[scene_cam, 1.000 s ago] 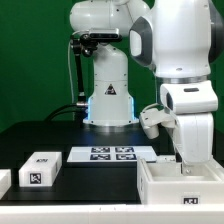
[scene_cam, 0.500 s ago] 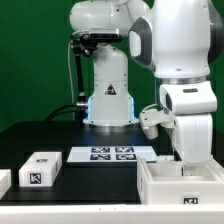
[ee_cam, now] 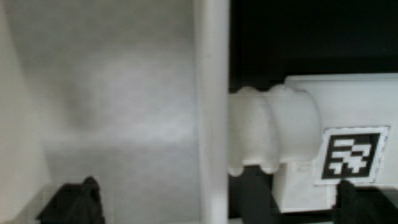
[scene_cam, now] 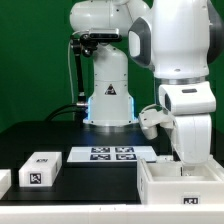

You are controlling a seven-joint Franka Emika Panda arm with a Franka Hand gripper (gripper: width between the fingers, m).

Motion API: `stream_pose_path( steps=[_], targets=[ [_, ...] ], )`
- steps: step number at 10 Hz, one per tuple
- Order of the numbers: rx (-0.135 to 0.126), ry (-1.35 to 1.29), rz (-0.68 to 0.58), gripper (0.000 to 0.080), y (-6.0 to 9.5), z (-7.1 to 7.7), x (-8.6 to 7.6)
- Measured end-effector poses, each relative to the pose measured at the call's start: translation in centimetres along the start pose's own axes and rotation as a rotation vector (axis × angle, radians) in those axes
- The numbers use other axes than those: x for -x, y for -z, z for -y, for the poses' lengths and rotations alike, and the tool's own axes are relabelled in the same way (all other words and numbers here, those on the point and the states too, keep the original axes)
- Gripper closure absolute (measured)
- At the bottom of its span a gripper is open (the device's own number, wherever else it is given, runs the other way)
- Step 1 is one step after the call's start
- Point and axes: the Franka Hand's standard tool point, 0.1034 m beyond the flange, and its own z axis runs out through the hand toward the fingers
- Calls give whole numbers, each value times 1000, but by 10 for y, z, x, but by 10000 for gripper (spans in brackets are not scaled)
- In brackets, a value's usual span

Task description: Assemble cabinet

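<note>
The cabinet [scene_cam: 180, 188] is a large white open-topped box at the front of the exterior view's right. My gripper [scene_cam: 188, 162] hangs straight down over its far rim, fingertips low at the rim. In the wrist view the gripper [ee_cam: 214, 205] is open: one dark fingertip [ee_cam: 75, 202] is inside the box over its grey floor, the other [ee_cam: 359, 205] is outside, and the thin white cabinet wall [ee_cam: 210, 90] runs between them, untouched as far as I can see. Outside the wall lies a white part with a rounded ribbed end and a tag [ee_cam: 338, 140].
The marker board [scene_cam: 112, 153] lies flat in front of the robot base. A small white tagged block [scene_cam: 40, 168] sits at the exterior view's left, and another white piece [scene_cam: 3, 181] is cut off by the left edge. The table is black.
</note>
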Motion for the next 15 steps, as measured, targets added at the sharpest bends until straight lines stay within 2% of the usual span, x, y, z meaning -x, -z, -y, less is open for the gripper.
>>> stream_pose_path(
  steps=[1,2,4,6,7,11,13,15],
  targets=[
    [10,-21,10,150,16,1,0],
    [21,-32,22,150,30,8,-2],
    [35,-35,27,150,45,28,-19],
    [34,16,12,150,36,49,-38],
    [31,35,4,150,25,59,-40],
    [24,17,6,150,26,57,-37],
    [39,11,-18,150,16,71,-56],
    [46,9,-42,150,0,82,-62]
  ],
)
